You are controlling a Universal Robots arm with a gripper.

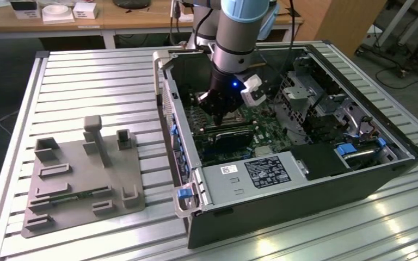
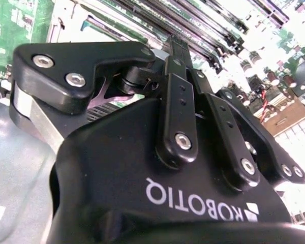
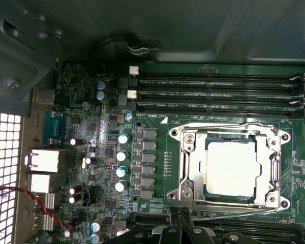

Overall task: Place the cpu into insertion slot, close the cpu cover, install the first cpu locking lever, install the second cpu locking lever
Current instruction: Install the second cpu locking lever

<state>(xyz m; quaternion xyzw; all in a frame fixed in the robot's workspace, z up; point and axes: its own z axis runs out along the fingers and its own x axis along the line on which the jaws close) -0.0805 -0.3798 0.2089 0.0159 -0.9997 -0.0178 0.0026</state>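
Observation:
In the first wrist view the cpu lies flat in the insertion slot, its silvery top showing through the window of the cpu cover. The cover lies down over the chip. Thin metal levers run along two edges of the frame; I cannot tell if they are latched. My gripper hovers just beside the socket with its black fingers pressed together and nothing between them. In the exterior view the gripper reaches down into the open computer case, over the green board. The gripper's body shows close up in the second wrist view.
Long black memory slots flank the socket, and a row of capacitors stands beside it. A white-labelled grey box and a metal drive cage crowd the case. A grey fixture plate lies on the slatted table.

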